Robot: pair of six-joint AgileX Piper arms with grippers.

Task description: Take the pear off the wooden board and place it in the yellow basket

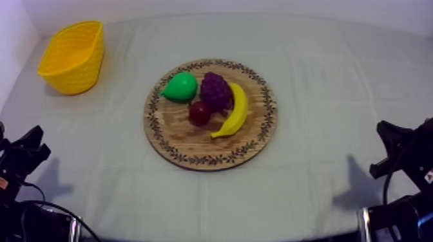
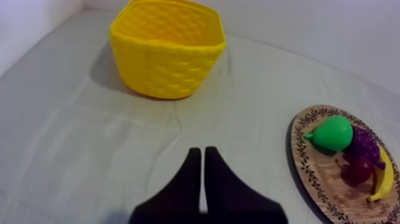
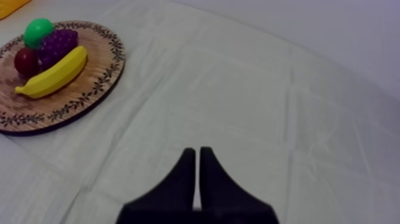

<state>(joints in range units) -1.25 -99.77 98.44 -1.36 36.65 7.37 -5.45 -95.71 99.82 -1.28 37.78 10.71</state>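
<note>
Resting on the wooden board [image 1: 191,152], the pear [image 1: 180,87] lies untouched, both arms low.
Top view: the pear sits at the board's far-left rim, just beside the grapes [image 1: 216,91], near the small red fruit [image 1: 199,112] and banana [image 1: 234,111]; the yellow basket [image 1: 72,56] stands well apart. Left wrist view: the left gripper [image 2: 203,156] is pressed together in a narrow wedge, facing the basket. Right wrist view: the right gripper [image 3: 197,156] is likewise together, over cloth [image 3: 250,101].

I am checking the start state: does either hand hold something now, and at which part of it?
Nothing is held. The left hand and the right hand are each shut on nothing. The pear lies on the wooden board.
</note>
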